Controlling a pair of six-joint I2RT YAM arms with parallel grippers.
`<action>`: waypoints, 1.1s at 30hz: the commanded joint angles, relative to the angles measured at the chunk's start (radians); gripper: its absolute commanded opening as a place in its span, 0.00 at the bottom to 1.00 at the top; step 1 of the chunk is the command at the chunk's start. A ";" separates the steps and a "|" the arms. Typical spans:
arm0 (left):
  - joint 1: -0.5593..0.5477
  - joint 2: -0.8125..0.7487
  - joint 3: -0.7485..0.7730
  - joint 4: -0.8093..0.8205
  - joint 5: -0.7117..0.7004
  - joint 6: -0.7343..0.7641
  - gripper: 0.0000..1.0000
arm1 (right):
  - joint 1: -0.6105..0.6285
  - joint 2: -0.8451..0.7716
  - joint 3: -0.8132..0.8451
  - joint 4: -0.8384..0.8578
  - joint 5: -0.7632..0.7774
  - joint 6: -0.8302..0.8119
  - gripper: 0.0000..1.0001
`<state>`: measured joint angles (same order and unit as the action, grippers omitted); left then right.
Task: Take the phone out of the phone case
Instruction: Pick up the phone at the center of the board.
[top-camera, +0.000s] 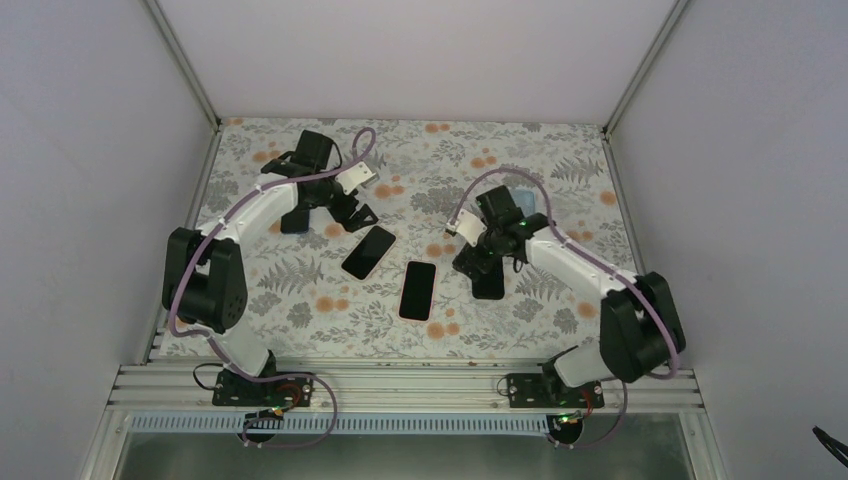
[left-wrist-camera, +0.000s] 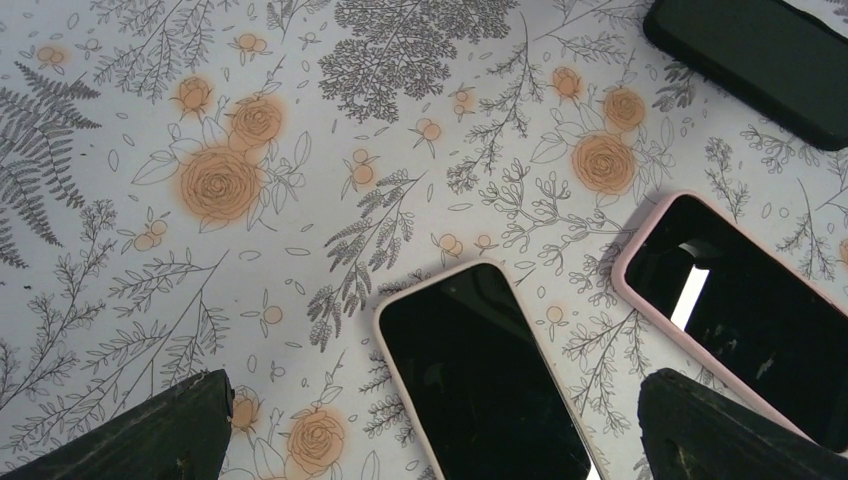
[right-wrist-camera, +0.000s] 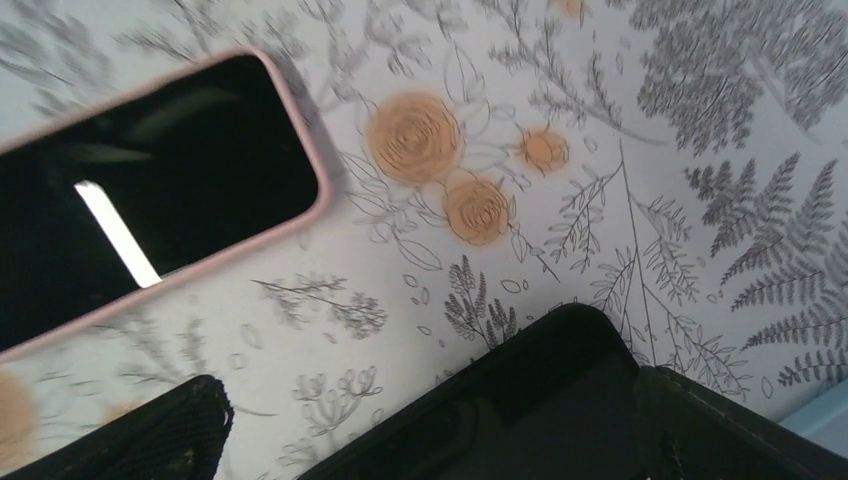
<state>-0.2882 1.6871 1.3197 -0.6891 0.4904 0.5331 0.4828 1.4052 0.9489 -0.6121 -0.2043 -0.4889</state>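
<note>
A: Phone (top-camera: 417, 290), where?
B: Middle of the table (top-camera: 560, 170), in its pink case (right-wrist-camera: 318, 192), another phone (top-camera: 368, 252) just beside.
A: Grippers?
B: Left gripper (left-wrist-camera: 432, 380) and right gripper (right-wrist-camera: 430, 385) gape wide, holding nothing.

So the pink-cased phone (right-wrist-camera: 150, 190) is lying screen-up on the flowery tablecloth (right-wrist-camera: 600, 150), catching a strip of light, and a black phone (right-wrist-camera: 500, 410) is showing between the right gripper (right-wrist-camera: 440, 405) fingers, which are sitting wide apart.

Pink-cased phone (left-wrist-camera: 480, 370) cut off by the left wrist view's bottom edge, second pink-cased phone (left-wrist-camera: 750, 310) cut by its right edge, dark phone (left-wrist-camera: 760, 55) clipped at the top corner, pale blue object (top-camera: 527, 204) mostly hidden behind the right arm, unidentifiable
</note>
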 joint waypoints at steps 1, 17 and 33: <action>0.005 0.025 -0.006 0.041 -0.007 -0.023 1.00 | 0.048 0.074 -0.041 0.107 0.197 0.021 1.00; 0.014 0.008 -0.031 0.093 -0.057 -0.044 1.00 | 0.049 0.307 -0.002 0.296 0.429 -0.033 1.00; 0.029 -0.025 -0.048 0.078 -0.036 -0.038 1.00 | -0.140 0.281 -0.066 0.200 0.479 -0.158 1.00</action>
<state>-0.2646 1.6962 1.2713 -0.6102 0.4366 0.5003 0.3832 1.7119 0.9459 -0.3248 0.2493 -0.5808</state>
